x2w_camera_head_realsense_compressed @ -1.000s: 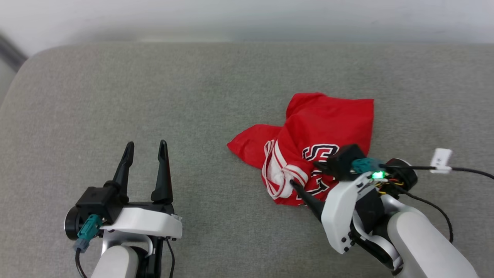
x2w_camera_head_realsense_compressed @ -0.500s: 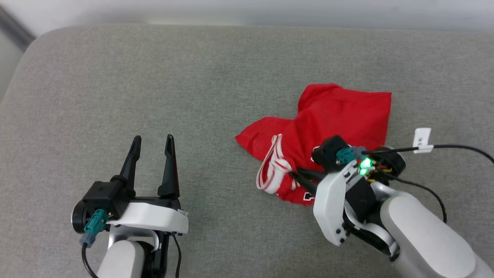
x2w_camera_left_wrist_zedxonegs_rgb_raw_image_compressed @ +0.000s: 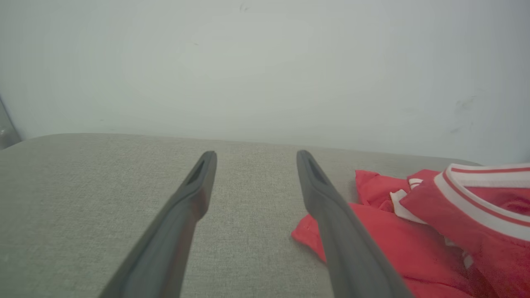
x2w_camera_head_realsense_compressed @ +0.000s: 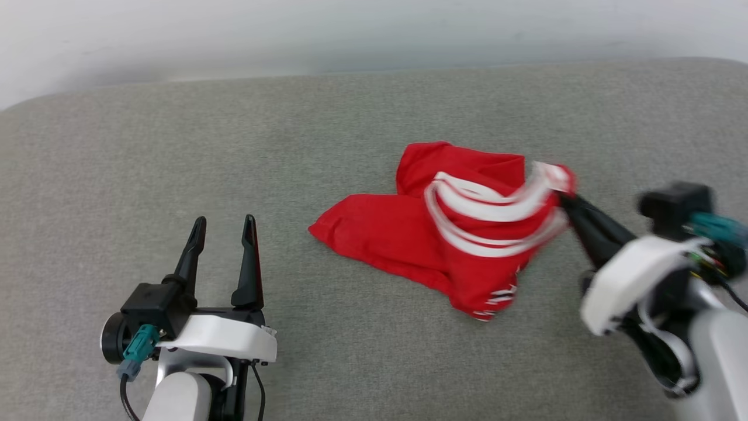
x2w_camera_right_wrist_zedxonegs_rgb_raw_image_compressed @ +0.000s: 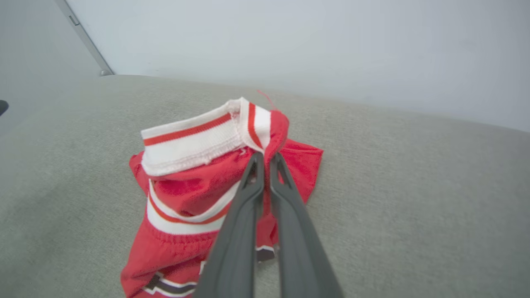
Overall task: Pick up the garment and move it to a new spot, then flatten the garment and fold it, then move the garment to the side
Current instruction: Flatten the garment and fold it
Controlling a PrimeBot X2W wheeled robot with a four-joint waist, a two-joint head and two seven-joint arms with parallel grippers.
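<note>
The garment (x2w_camera_head_realsense_compressed: 409, 240) is clenched at its striped trim by the right end effector (x2w_camera_head_realsense_compressed: 565, 199). Its bulk is stretched leftward across the grey surface (x2w_camera_head_realsense_compressed: 175, 146), toward the left end effector (x2w_camera_head_realsense_compressed: 224, 221), which is spread, empty and well apart.

In the head view, blur smears the right tool (x2w_camera_head_realsense_compressed: 565, 200) and the jersey (x2w_camera_head_realsense_compressed: 403, 234) trim (x2w_camera_head_realsense_compressed: 491, 204) it pinches. The right arm (x2w_camera_head_realsense_compressed: 701, 362) runs off the frame's edge. The lettering (x2w_camera_right_wrist_zedxonegs_rgb_raw_image_compressed: 161, 284) is mostly folded under and unreadable. The left wrist view cuts the jersey off at its right and bottom edges.
</note>
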